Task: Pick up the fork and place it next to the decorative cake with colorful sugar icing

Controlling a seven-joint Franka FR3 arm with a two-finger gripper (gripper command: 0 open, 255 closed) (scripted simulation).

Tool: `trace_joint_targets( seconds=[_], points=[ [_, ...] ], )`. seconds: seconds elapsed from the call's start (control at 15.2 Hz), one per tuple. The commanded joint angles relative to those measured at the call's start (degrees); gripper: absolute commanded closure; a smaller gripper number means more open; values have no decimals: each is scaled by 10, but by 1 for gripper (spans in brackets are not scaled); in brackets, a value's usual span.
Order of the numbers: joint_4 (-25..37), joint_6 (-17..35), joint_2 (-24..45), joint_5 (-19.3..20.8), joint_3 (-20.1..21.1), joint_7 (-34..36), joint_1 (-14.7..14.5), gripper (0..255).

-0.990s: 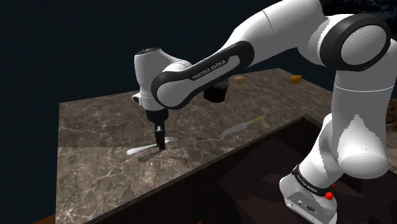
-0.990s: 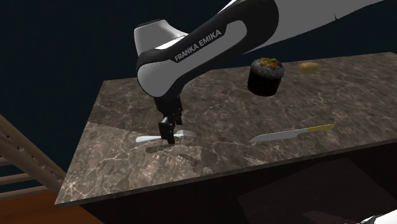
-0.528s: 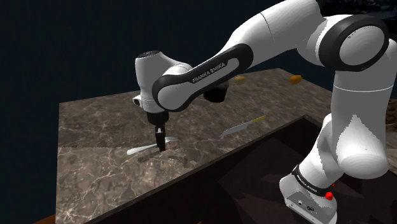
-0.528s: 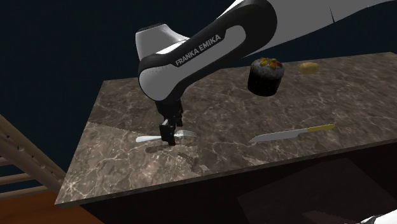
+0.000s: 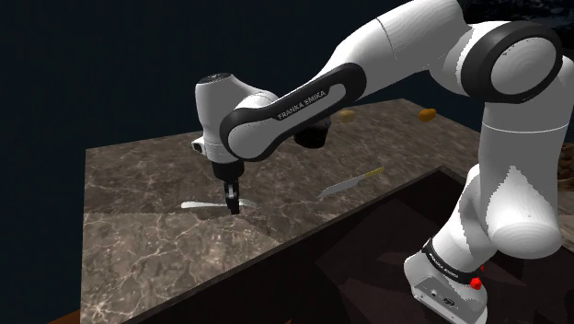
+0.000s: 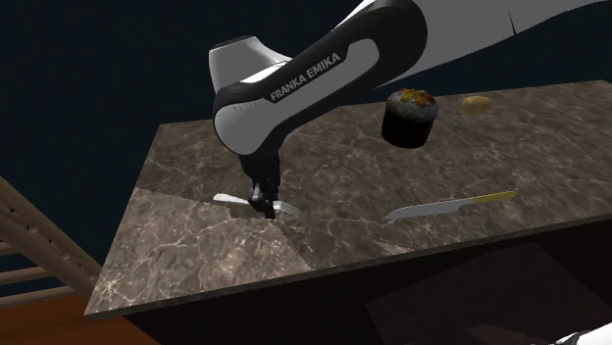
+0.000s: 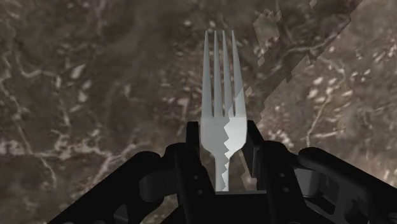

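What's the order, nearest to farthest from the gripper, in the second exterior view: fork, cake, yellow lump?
1. Fork, clasped in the gripper.
2. Cake, farther back, toward the view's right.
3. Yellow lump, beyond the cake, near the far edge.

Heads up, your arm (image 5: 405,55) was mostly glossy white shells, fat rounded tubes, with dark grey-black rings at the joints (image 5: 501,60). The forearm had a black band running along it, with FRANKA EMIKA lettering (image 5: 304,103) in white capitals. The wrist end was a rounded white cap (image 5: 216,97). Down at the foot you had a black collar (image 5: 449,261) with some tiny white print I couldn't read, plus a little red button (image 5: 476,283) on the white base (image 5: 441,296). Your gripper (image 5: 233,204) was black all over, with a chunky, blocky body and two slim fingers (image 7: 191,145).
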State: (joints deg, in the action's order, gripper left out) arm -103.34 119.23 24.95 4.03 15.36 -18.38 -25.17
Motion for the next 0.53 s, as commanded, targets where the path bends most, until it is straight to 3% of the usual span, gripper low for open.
trace_joint_targets(
  seconds=[0.0,0.46],
  points=[
    [0,0,0,0,0,0,0,255],
    [12,-31,-19,-6,3,-2,2,255]
  ],
)
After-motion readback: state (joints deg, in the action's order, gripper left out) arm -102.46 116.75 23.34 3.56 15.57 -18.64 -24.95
